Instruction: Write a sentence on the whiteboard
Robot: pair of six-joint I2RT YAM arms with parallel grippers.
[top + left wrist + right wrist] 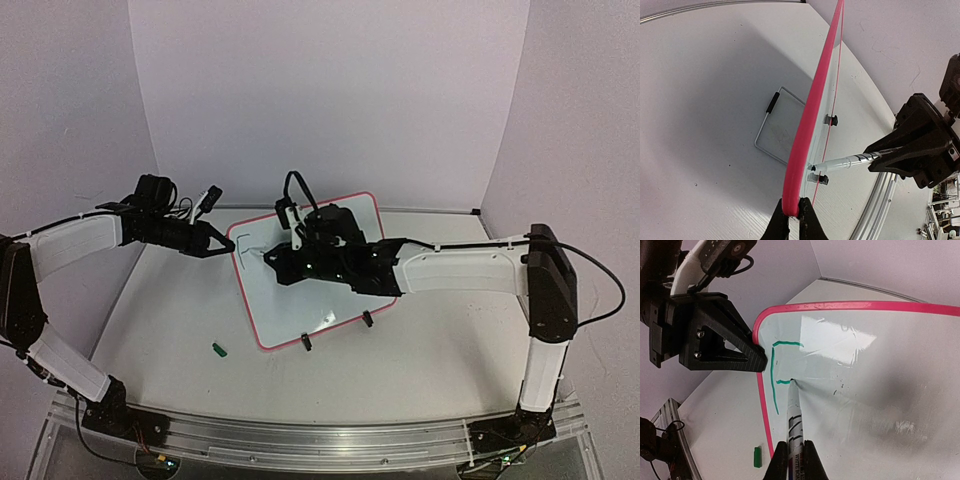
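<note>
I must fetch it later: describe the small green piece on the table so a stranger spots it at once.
Find the pink-rimmed whiteboard mid-table. Left of its near corner, on bare tabletop, lies the green piece. It alone is small, green, loose and touches nothing.

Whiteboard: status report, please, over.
Left gripper shut on whiteboard rim. Right gripper shut on marker, tip on board. Few green strokes done. Cap lies aside.

The left arm (70,245) and right arm (460,272) are clad in white shells between black joints. Black cables (600,267) are strung along them. The black wedge-shaped left gripper (222,244) is fastened with silver screws (700,333).
</note>
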